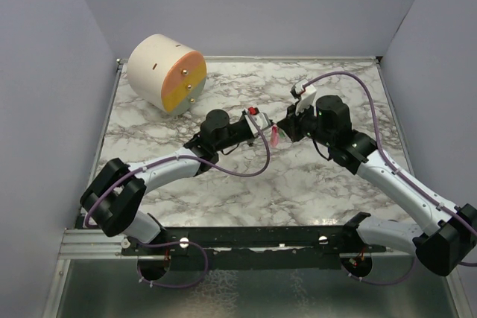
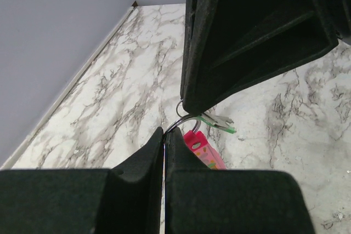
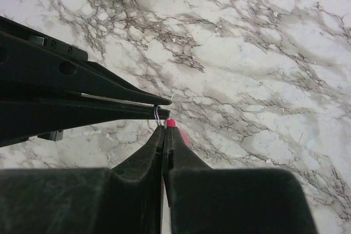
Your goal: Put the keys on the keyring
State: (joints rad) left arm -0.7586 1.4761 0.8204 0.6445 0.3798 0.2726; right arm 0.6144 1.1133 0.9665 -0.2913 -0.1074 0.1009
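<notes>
Both grippers meet above the middle of the table. My left gripper (image 1: 264,121) is shut on the thin metal keyring (image 2: 185,120), which sticks out past its tips. The pink-red tag (image 2: 205,149) hangs from the ring; it also shows in the top view (image 1: 276,138) and behind my right finger in the right wrist view (image 3: 176,131). My right gripper (image 1: 286,130) is shut, its tips against the ring (image 3: 157,115). The green key (image 2: 220,125) sticks out sideways from the right gripper's tips at the ring. I cannot tell whether the green key is threaded on.
A big cream cylinder with an orange-and-yellow face (image 1: 168,72) lies at the back left of the marble table (image 1: 223,191). Grey walls close the left, back and right sides. Purple cables loop off both wrists.
</notes>
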